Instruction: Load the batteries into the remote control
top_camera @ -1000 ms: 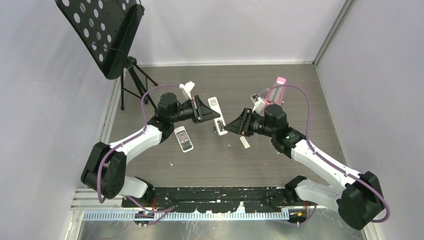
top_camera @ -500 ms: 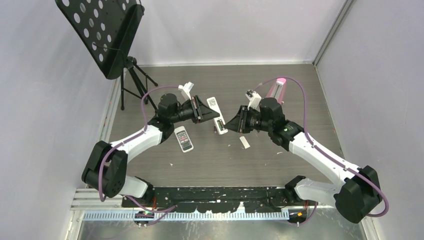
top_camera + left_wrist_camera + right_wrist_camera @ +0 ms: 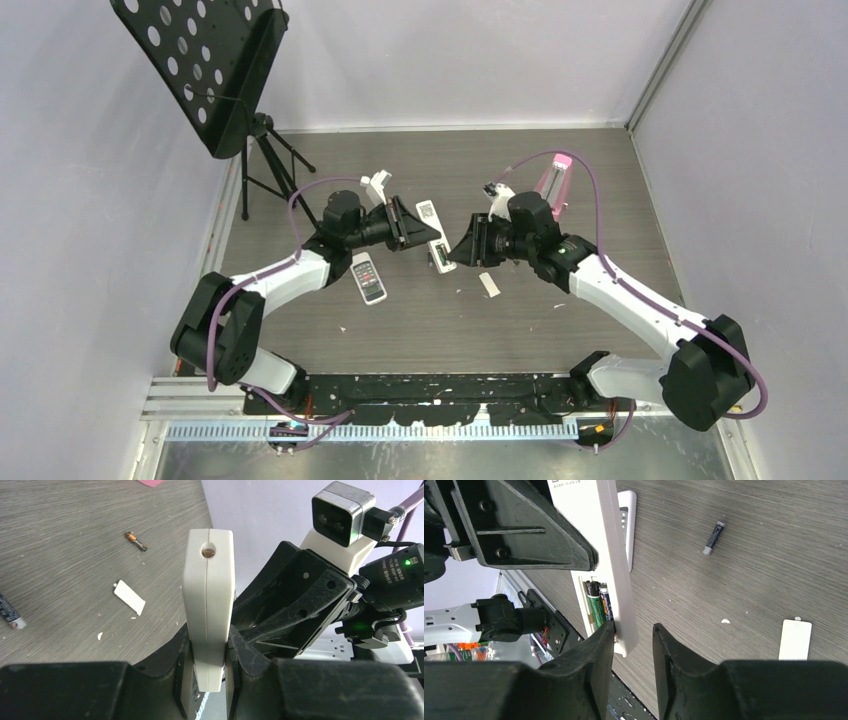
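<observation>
**A:** How far is the loading, in your opinion?

**B:** About half done, I judge. Nearest, the battery cover lies loose on the surface beside the right arm, so the closing is not yet done. A little further, the short remote with coloured buttons lies face up next to the left arm, and no fingers touch it. Its back is hidden, so I cannot tell if it is loaded.

**A:** And the other remote?

**B:** The slim remote is held flat between the two arms. The left fingers are closed on the middle of it. Its compartment is open, and two batteries sit inside, side by side. The right fingers are spread and grip nothing. One end of the slim remote is in their gap, with one finger just beside the compartment and the other apart.

**A:** Is something left over?

**B:** Two loose batteries lie on the surface beyond the cover. So the spare batteries and the cover are what remains, I think.

**A:** Please describe the surface and the room.

**B:** At the near edge there is a black rail. The surface is grey-brown with wood grain and small white specks. At the far right is a pink-topped thing; what it is, I cannot tell. In the far left corner stands a black music stand with holes, on a tripod. Pale walls close three sides.
</observation>
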{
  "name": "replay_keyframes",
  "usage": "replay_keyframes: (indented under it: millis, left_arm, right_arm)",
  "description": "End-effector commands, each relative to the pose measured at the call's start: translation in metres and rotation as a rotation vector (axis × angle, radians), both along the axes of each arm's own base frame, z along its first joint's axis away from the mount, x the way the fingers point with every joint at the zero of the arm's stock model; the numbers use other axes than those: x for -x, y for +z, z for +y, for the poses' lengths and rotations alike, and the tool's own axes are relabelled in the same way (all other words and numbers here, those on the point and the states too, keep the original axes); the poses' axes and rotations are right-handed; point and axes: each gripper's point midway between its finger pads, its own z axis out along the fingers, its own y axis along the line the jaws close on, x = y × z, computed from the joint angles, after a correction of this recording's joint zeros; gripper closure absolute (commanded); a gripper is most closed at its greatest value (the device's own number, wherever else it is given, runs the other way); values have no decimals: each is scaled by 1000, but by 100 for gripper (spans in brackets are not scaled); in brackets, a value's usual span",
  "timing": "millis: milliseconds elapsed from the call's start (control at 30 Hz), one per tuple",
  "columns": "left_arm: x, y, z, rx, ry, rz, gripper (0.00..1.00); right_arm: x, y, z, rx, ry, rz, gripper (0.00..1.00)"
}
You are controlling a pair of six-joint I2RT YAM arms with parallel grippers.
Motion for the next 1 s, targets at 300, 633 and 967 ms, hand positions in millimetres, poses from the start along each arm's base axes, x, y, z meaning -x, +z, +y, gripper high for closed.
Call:
replay_keyframes:
  millis: [300, 633, 967]
  left_arm:
    - [25, 50, -8, 79, -142, -148, 100]
    - [6, 3, 3, -84, -53, -112, 100]
    - [3, -54, 19, -204, 31, -48, 100]
  right_arm:
    - [-19, -11, 5, 23, -61, 5, 76]
    - [-19, 13, 0, 21, -76, -19, 56]
    - [-11, -17, -82, 390, -359, 90, 17]
